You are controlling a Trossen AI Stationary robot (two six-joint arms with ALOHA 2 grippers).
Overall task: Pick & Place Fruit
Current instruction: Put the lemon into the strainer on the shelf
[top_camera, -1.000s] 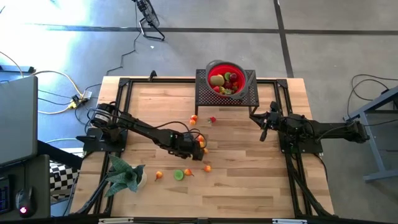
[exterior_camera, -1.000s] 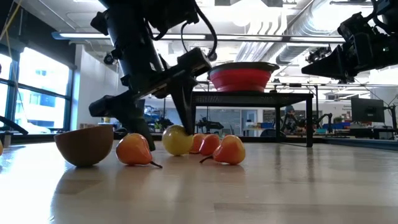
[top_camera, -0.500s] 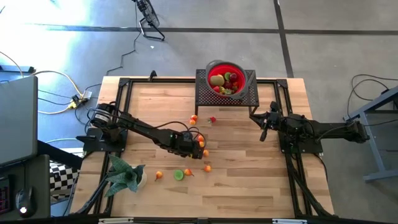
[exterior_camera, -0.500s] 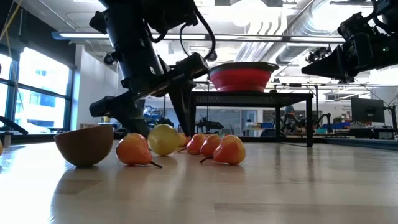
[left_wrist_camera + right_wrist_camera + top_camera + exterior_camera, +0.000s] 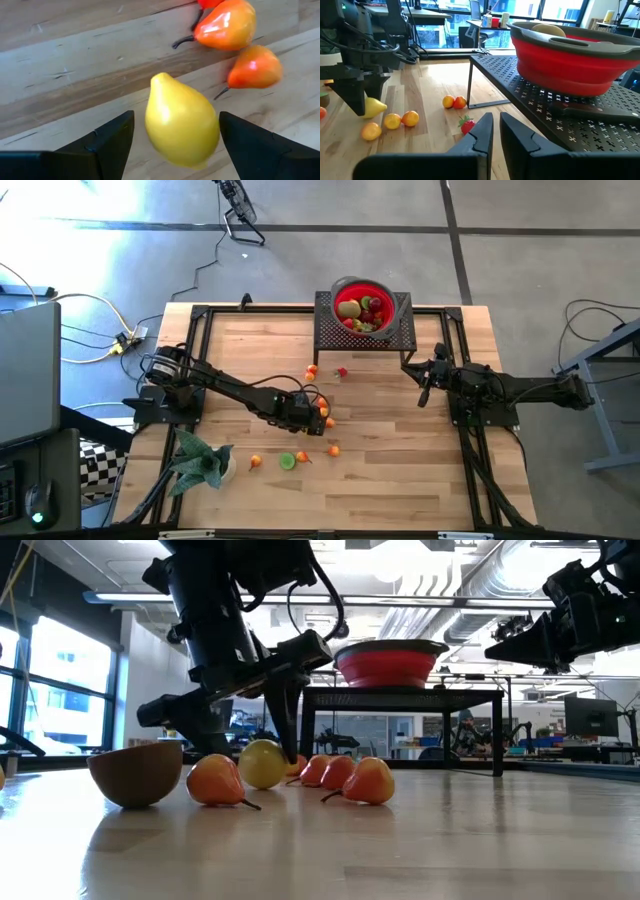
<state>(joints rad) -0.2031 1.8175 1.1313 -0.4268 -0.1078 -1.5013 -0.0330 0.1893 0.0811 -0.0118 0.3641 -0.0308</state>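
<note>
High view first: the wooden bench fills the middle, with a black perforated rack at its far edge carrying a red bowl already loaded with fruit. At the near left corner sits a green leafy plant, well clear of the action. Over on the right side the right tool hangs above bare wood beside the rack's leg, its fingers pressed together on nothing, as the right wrist view confirms.

Now to the centre, where the left arm stretches across and the left tool sits low over a cluster of fruit. Its fingers are spread, and the yellow lemon lies between them on the bench, with a gap showing on the left side only, so nothing is pinched. Low view agrees: the lemon rests on the wood under the dark fingers.

Crowding it, just beside, are the orange-red pear-shaped fruits, stems pointing toward the lemon; in the low view one sits in front at the lemon's side, others on the opposite side. A brown kiwi half stands further out. Loose along the near bench lie small orange pieces, while a strawberry lies alone nearer the rack.
</note>
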